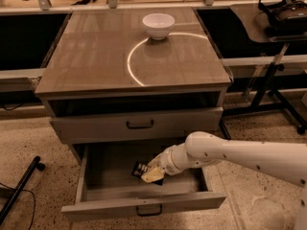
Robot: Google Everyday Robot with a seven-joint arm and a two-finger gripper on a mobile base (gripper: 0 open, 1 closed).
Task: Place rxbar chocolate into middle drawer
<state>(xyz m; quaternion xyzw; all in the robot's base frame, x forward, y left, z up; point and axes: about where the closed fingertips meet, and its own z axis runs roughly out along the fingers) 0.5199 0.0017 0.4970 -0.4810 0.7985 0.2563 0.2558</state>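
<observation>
Rxbar chocolate hangs low inside the open middle drawer, pinched, as far as I can tell, by the jaws of my gripper. I judge this the placing step: next, spread the jaws and withdraw upward.

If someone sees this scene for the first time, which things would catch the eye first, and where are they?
The long white robot arm reaches from the view's right into the open grey-beige middle drawer, its gripper low over the drawer floor. At the gripper's tip is the small dark-wrapped rxbar chocolate. On the brown cabinet top, near the back edge, stands a round white bowl.
</observation>
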